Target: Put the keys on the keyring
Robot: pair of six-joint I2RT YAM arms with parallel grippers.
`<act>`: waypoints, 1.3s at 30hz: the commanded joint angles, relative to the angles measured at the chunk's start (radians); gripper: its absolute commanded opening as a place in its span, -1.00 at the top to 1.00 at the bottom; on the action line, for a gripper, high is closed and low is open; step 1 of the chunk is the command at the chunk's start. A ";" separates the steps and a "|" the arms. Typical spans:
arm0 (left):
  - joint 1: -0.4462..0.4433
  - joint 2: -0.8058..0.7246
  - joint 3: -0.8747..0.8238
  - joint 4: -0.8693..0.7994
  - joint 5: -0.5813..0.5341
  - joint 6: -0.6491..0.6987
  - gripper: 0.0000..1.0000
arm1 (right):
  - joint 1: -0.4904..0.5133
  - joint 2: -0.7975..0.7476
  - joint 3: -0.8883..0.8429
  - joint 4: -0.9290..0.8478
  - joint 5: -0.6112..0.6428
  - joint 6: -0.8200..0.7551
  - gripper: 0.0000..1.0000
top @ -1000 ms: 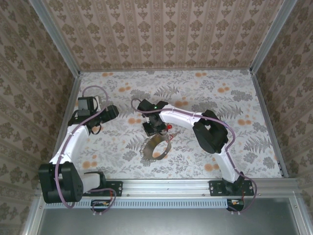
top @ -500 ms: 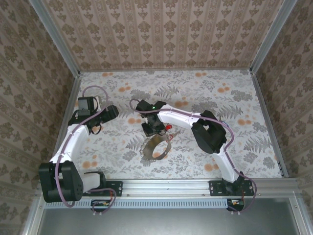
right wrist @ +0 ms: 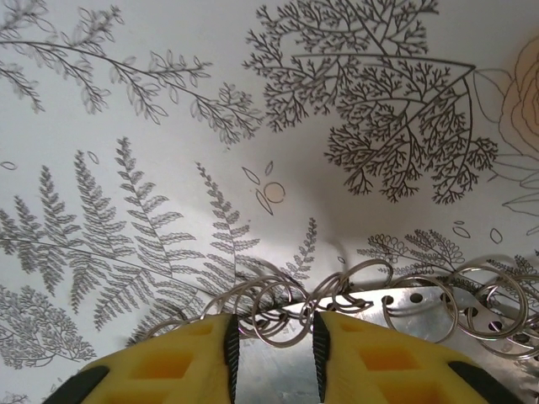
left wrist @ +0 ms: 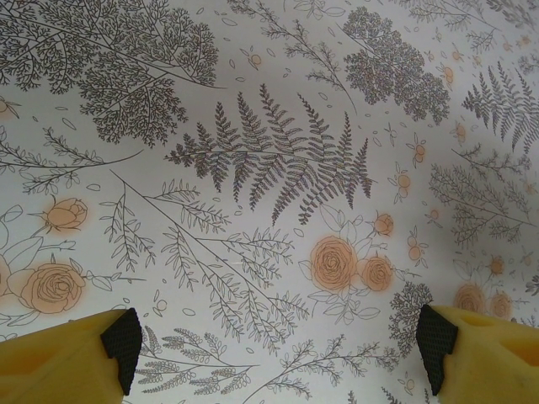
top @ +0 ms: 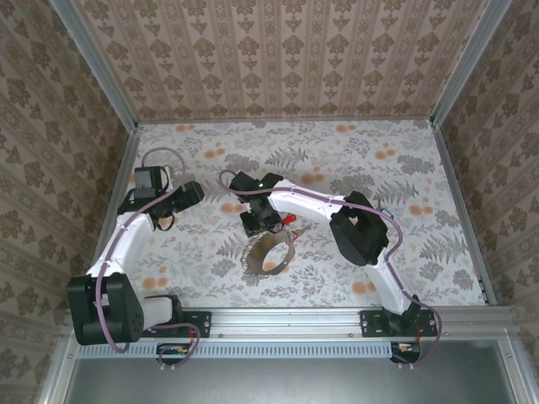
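More gap in right hand (right wrist: 274, 337) over keyring (right wrist: 421, 296)

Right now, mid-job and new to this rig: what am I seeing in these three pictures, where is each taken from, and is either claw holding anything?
Two white robot arms are bolted at the near edge of a table with a flowery cover. The wide picture looks down from above and behind them. The other two come from a camera on each wrist, so the yellow fingers at the bottom are that arm's own claw. The left claw is open over bare cover, holding nothing. The right claw is at the keyring, a looped silver metal band strung with small wire rings. Its fingers stand a narrow gap apart at those rings, and I cannot tell whether they grip. From above, a small red key shows beside that claw.
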 commanded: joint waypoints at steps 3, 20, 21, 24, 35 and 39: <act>0.009 0.005 0.019 -0.007 0.013 -0.015 -0.76 | -0.001 0.047 0.038 -0.066 0.001 0.019 0.38; 0.011 0.007 0.022 -0.014 0.015 -0.007 -0.76 | 0.000 -0.003 -0.006 -0.063 0.099 0.062 0.72; 0.012 0.007 0.023 -0.015 0.015 -0.008 -0.76 | -0.001 -0.009 -0.011 -0.060 0.102 0.063 0.73; 0.011 0.007 0.024 -0.014 0.016 -0.006 -0.76 | 0.000 -0.020 -0.019 -0.059 0.116 0.065 0.74; 0.011 -0.010 0.017 0.018 0.061 0.036 -0.76 | -0.026 -0.171 -0.204 0.138 -0.020 0.015 0.93; 0.003 -0.062 -0.021 0.112 0.154 0.062 -0.73 | -0.056 -0.257 -0.301 0.222 -0.105 -0.091 0.93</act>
